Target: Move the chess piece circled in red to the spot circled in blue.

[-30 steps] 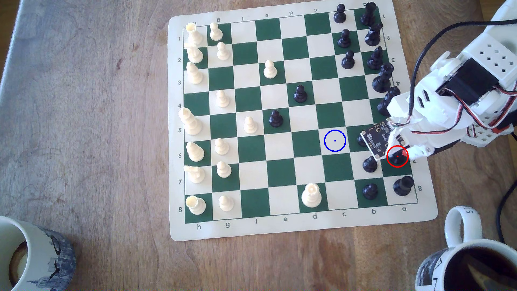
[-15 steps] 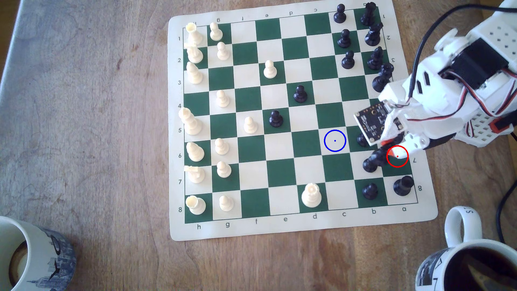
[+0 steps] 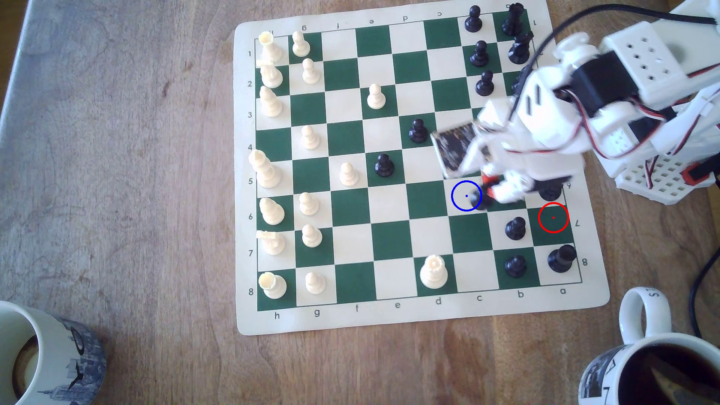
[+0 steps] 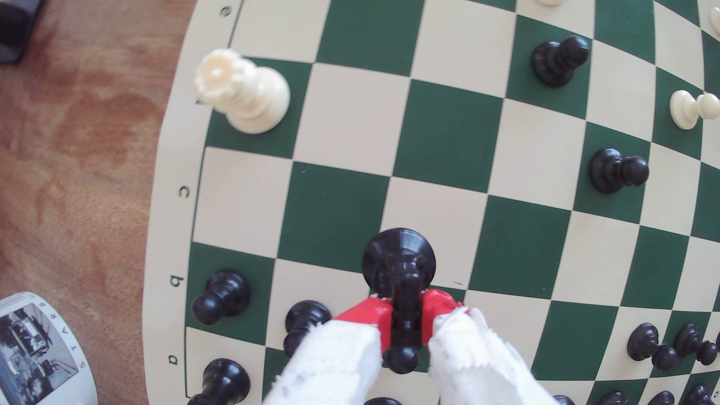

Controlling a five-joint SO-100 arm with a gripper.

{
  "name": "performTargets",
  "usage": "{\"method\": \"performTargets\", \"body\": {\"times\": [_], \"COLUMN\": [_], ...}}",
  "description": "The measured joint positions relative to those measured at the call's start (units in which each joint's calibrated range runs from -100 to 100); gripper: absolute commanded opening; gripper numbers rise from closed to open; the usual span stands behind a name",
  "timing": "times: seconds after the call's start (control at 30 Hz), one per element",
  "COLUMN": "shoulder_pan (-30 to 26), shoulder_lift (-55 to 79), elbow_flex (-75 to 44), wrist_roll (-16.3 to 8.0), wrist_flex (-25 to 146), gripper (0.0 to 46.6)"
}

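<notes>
Most of the way there: the gripper (image 4: 405,323) is pinching the chess piece (image 4: 401,268) and hanging it at the edge of the blue-ringed spot (image 3: 461,191), so only lowering and letting go is left.

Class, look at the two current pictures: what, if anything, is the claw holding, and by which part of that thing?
The claw is shut on the black chess piece, gripping its upper body just below the head; the round base hangs free beyond the red fingertips.
</notes>
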Motion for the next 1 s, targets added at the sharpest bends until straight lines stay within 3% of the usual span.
{"method": "performTargets", "body": {"times": [0.47, 1.0], "shoulder_pan": [3.61, 4.13], "shoulder_lift": [8.71, 11.90], "elbow_flex": [3.25, 3.98], "wrist_roll": [2.15, 2.25], "wrist_flex": [-8.45, -10.52], "gripper": [0.3, 0.3]}}
